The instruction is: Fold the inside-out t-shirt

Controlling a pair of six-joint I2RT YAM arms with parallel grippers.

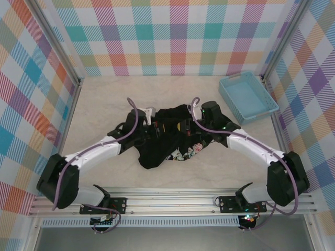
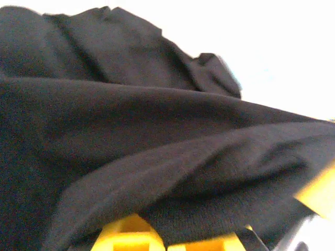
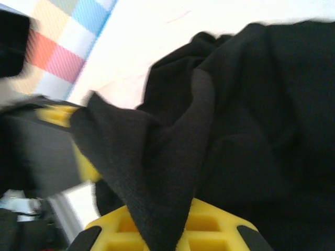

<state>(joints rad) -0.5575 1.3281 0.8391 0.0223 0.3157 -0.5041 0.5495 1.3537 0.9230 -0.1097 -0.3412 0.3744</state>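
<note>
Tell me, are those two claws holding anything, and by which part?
Both the left gripper and right gripper pinch the black t-shirt, each on a fold near its far edge.

Your inside-out t-shirt (image 1: 159, 146) is black all over, apart from a small print (image 1: 184, 152) that mixes pink, white and yellow. The table (image 1: 104, 99) is pale cream with faint marbled veining. Your tray (image 1: 247, 97) is light blue. The walls (image 1: 178, 31) carry a pastel plaid, with teal, purple, orange, pink, yellow and green bands crossing on white, many of them hatched diagonally. Your left arm (image 1: 89, 157) and right arm (image 1: 256, 149) are white with black joints, and lilac cables (image 1: 137, 117) trail along them. The left gripper (image 2: 167, 240) has bright yellow fingers (image 2: 128, 235); the right gripper (image 3: 172, 235) has the same yellow fingers (image 3: 214, 230). The rail (image 1: 172, 201) is silver grey.
</note>
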